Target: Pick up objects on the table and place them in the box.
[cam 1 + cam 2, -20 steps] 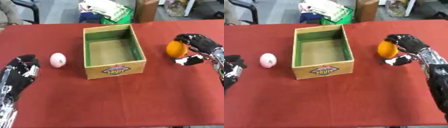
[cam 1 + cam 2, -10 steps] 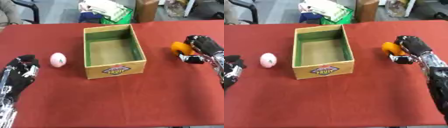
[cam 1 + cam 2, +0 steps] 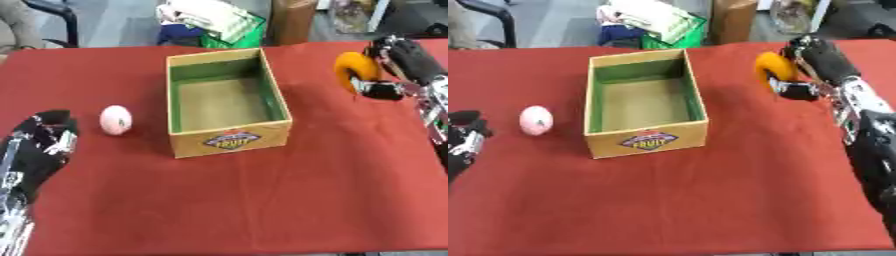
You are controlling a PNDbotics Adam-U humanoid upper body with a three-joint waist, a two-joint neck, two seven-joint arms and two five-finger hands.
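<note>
Holding: right hand [image 3: 820, 62] curled round orange ring [image 3: 769, 68], raised off desk [image 3: 262, 200]
Box [image 3: 226, 102]: to its left, apart
Left hand [image 3: 39, 145]: relaxed, lower left
Egg [image 3: 115, 120]: just beyond it

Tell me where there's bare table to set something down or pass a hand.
Bare red table spans the whole near strip in front of the box. Also free: between box and right hand holding the orange object. Tighter between the pink egg-shaped object and box.
</note>
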